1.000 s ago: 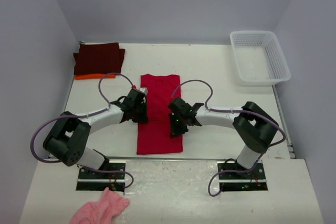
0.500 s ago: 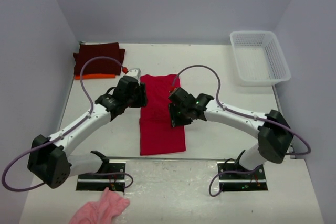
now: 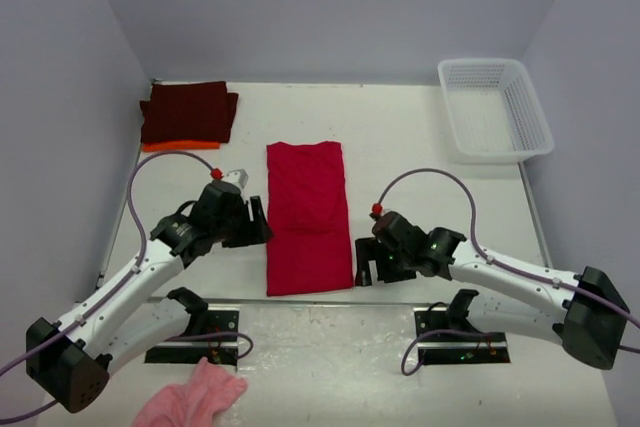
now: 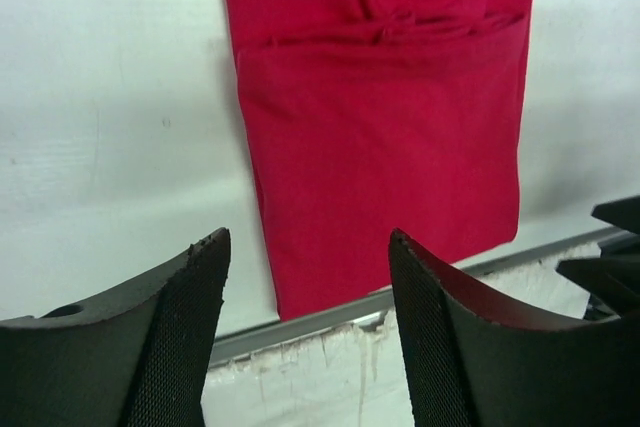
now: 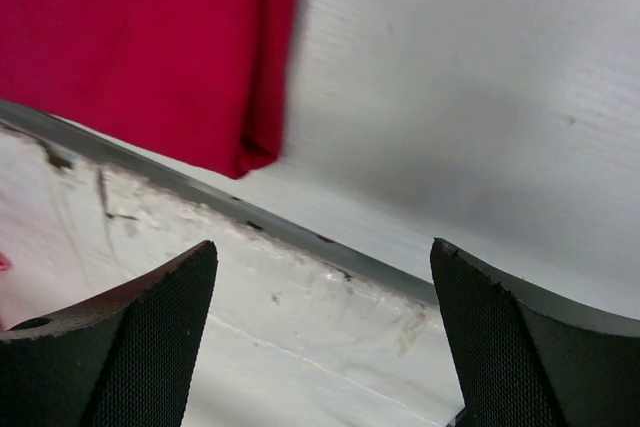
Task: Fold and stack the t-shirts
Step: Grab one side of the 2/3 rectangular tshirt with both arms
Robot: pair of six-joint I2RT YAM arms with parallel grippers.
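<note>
Both grippers flank the red shirt [image 3: 305,215], a long folded strip lying mid-table with its long axis running near to far. The left gripper [image 3: 258,225] is just beside the strip's left edge, about midway along. The right gripper [image 3: 362,265] is just off its near right corner. Each has its jaws spread wide with nothing between them. The next fold, probably near end over far, seems to need both arms at the near corners. The maroon shirt [image 3: 188,112] lies folded on the orange shirt [image 3: 180,146] at far left.
</note>
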